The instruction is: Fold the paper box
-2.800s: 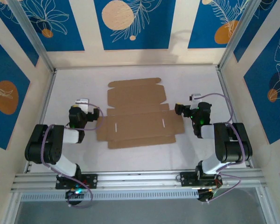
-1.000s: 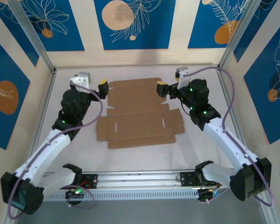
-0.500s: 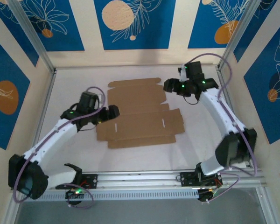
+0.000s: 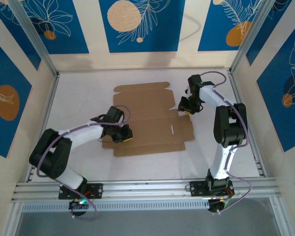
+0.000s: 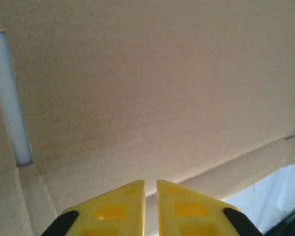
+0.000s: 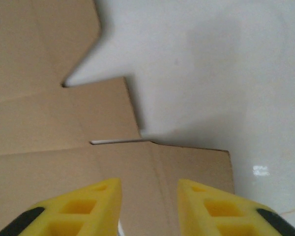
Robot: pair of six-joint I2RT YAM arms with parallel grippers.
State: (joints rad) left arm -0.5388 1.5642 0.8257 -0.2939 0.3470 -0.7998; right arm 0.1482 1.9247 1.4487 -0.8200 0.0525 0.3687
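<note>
Over the matte, creased paper box (image 4: pixel 147 129), left fingers (image 5: pixel 113 211) look pinched together, right fingers (image 6: pixel 83 206) parted.

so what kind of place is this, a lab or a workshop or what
Most likely a robot lab test cell: a left arm and a right arm bolted to a metal rail at a white table, printed wall panels boxing it in, and a flat cardboard sheet laid out between them.
</note>
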